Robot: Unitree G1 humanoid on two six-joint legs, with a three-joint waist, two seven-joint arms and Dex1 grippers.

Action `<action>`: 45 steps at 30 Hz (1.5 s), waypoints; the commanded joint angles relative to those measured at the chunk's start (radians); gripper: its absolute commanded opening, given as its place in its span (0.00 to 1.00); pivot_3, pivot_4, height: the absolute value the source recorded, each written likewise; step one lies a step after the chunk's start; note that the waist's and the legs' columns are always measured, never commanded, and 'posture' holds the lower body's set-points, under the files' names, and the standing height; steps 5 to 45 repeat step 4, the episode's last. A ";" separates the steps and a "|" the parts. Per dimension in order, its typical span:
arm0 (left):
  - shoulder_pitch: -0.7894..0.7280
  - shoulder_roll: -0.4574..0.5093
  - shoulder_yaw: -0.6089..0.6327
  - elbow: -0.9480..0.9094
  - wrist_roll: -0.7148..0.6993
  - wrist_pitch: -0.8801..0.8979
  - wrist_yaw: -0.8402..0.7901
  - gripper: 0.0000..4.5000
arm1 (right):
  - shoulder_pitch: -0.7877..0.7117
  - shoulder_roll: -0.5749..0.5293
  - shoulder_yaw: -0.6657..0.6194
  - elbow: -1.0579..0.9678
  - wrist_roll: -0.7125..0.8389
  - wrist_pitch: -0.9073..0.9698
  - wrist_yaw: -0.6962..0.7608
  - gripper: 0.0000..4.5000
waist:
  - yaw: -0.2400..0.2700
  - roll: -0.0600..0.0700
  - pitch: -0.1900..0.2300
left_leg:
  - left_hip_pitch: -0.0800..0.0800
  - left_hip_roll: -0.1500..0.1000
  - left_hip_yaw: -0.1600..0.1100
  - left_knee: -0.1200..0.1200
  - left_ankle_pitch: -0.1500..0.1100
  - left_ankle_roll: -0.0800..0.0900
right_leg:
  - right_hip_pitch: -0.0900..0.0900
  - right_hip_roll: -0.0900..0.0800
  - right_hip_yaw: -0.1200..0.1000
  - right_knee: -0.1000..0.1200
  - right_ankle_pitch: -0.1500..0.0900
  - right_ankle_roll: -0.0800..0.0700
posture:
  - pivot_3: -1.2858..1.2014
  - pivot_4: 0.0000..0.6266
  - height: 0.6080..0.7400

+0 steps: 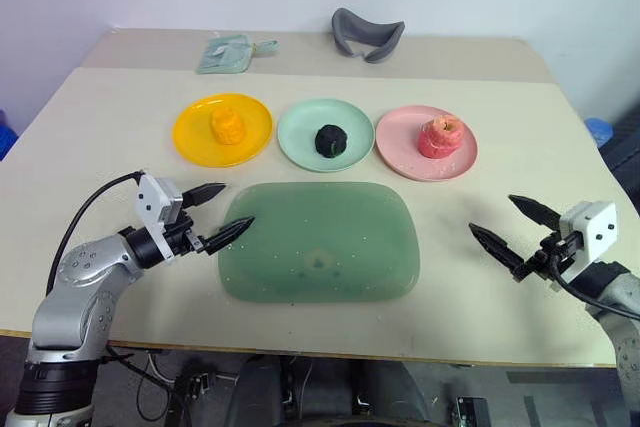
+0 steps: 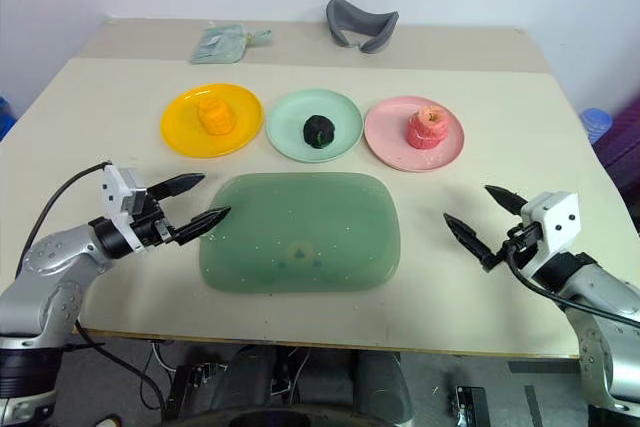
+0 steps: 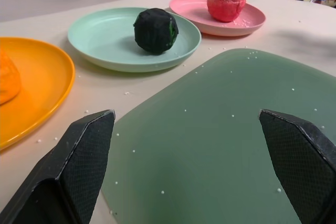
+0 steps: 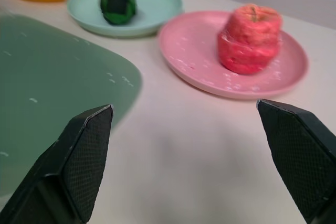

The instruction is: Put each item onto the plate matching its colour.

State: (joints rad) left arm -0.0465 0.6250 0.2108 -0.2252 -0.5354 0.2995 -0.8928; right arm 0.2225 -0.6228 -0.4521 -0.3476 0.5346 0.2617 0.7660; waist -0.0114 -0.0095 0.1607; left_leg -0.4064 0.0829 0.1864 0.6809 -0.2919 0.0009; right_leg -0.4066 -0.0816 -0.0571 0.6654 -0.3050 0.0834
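Yellow-orange chunk [image 1: 227,126] sits on the yellow plate [image 1: 192,137], far left of the row. Black knobbly ball [image 1: 331,140] sits on the mint green plate [image 1: 298,135] in the middle, pink-red ridged piece [image 1: 440,136] on the pink plate [image 1: 400,140] at the right. We see all three plates side by side in a line on the far half of the table [image 1: 90,137], close together but not touching.

Left gripper [image 1: 217,215] hovers at the near left, pointing roughly level and toward the right, its fingers spread wide with nothing between them. One fingertip reaches over the left edge of the big green mat [image 1: 320,242]; we cannot tell if it touches. Right gripper [image 1: 513,225] hovers at the near right, pointing level and toward the left, jaws also wide apart and empty, well clear of the mat's right edge and over bare table.

The mat lies near of the plates, between the two grippers, dotted with small white specks. We see more specks on the pink plate and on the table by the mat. At the far edge lie a grey curved object [image 1: 366,33] and, left of it, a pale green packet [image 1: 230,52]. Nothing stands between the grippers and the plates apart from the flat mat.
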 commanded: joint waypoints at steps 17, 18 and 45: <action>0.008 0.015 0.007 -0.055 -0.023 0.017 -0.014 1.00 | -0.007 0.022 -0.009 -0.005 0.041 -0.001 0.002 0.99 | 0.000 0.000 0.000 | 0.000 0.000 0.000 0.000 0.000 0.000 | 0.000 0.000 0.000 0.000 0.000 0.000 | 0.52 0.24 1.00; 0.008 0.015 0.007 -0.055 -0.023 0.017 -0.014 1.00 | -0.007 0.022 -0.009 -0.005 0.041 -0.001 0.002 0.99 | 0.000 0.000 0.000 | 0.000 0.000 0.000 0.000 0.000 0.000 | 0.000 0.000 0.000 0.000 0.000 0.000 | 0.52 0.24 1.00; 0.008 0.015 0.007 -0.055 -0.023 0.017 -0.014 1.00 | -0.007 0.022 -0.009 -0.005 0.041 -0.001 0.002 0.99 | 0.000 0.000 0.000 | 0.000 0.000 0.000 0.000 0.000 0.000 | 0.000 0.000 0.000 0.000 0.000 0.000 | 0.52 0.24 1.00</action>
